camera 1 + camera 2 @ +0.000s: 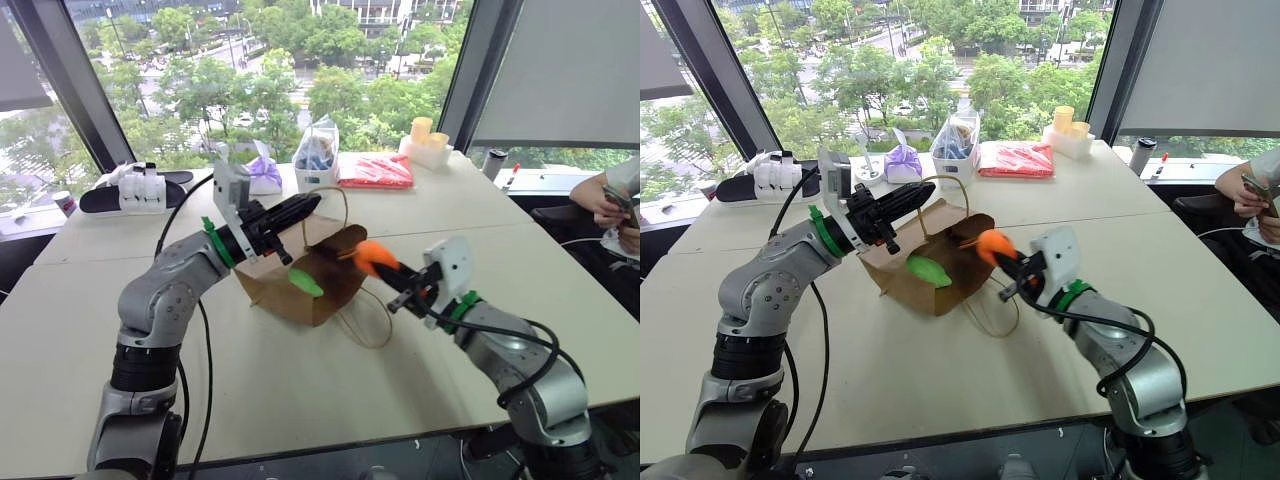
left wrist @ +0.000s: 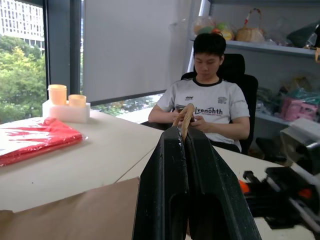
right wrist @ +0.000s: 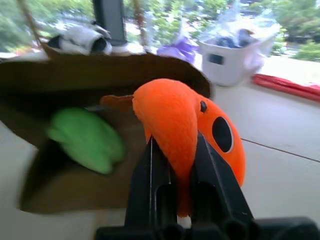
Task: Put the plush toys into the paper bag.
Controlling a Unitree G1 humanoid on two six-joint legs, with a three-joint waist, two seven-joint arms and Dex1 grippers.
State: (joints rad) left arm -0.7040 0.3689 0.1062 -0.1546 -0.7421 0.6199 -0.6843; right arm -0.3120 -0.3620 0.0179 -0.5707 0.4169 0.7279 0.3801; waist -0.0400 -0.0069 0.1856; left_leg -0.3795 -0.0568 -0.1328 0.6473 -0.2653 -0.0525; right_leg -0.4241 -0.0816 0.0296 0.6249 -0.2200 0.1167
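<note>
Plush toys come in two here, and one of them, the orange toy point(image 3: 187, 127), is pinched tight between the two black fingers of the right gripper point(image 1: 400, 278). It is round and bright, with dark spots for a face, and it bulges out past the fingertips. It hangs in the air just in front of the open mouth of the paper bag point(image 1: 335, 275), not inside yet.

A little past that hand, the green toy point(image 1: 305, 283) already rests inside the bag. It is a plain, smooth oval with no face.

The bag is brown and crinkly. It lies tipped on the table point(image 1: 300, 400) with its mouth turned toward the right hand. The left gripper point(image 2: 186, 145), on the far side of the bag from the right hand, is squeezed shut on a thin tan handle point(image 2: 186, 116), and that holds the mouth up.

What could go wrong? If the right hand lets go too soon, the orange toy could drop onto the table next to the bag. The soft toy could also bump the bag's edge and push it shut. If the thin handle slips from the left fingers, the mouth may flop down. The green toy sits near the opening, so a bump might roll it back out.
</note>
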